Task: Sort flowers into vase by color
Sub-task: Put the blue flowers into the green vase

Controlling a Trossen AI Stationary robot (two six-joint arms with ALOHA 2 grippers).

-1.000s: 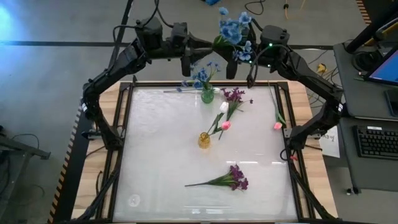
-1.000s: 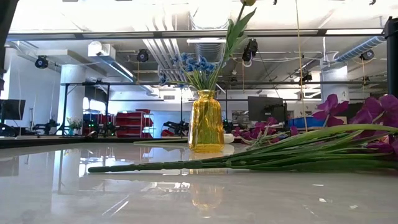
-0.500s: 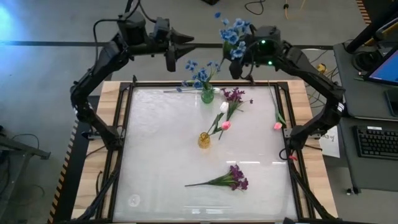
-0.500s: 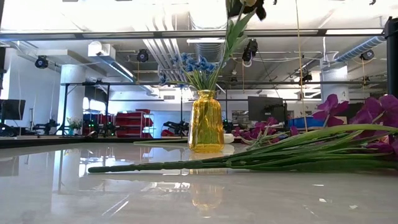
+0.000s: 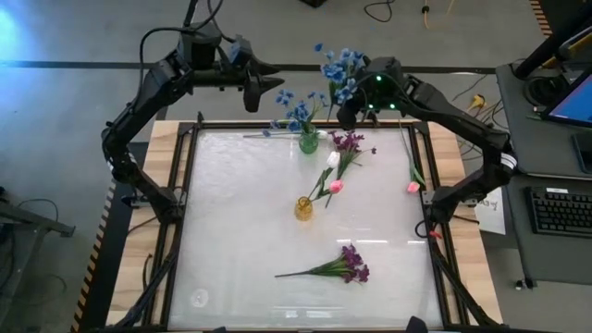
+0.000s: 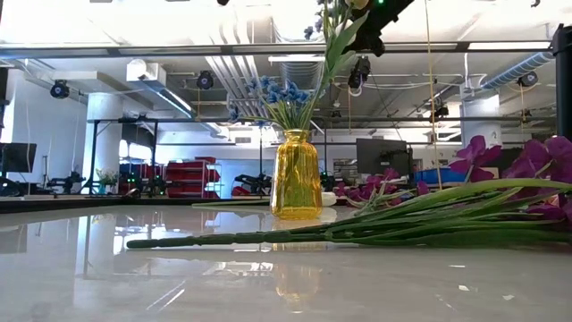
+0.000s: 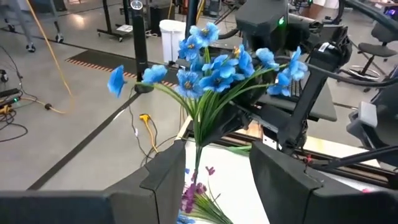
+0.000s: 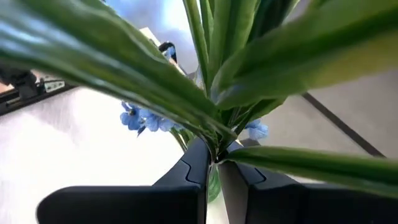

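The right gripper (image 8: 214, 163) was clamped on the stem of a blue sprig (image 5: 340, 67), held aloft at twelve o'clock above the green vase (image 5: 309, 141). The sprig appeared light and floppy-topped, best taken low on the stiff stem. The left gripper (image 7: 211, 180) hung nearby, jaws parted and empty. The right wrist view showed the pinch; the high view showed the tabletop (image 5: 240, 213).

Bright overhead light, glossy table (image 6: 268, 277) glare

The table (image 6: 80, 268) had a glossy, mirror-smooth white top with a wooden edge (image 5: 153, 231); the yellow vase (image 6: 296, 175) looked like clear tinted glass.
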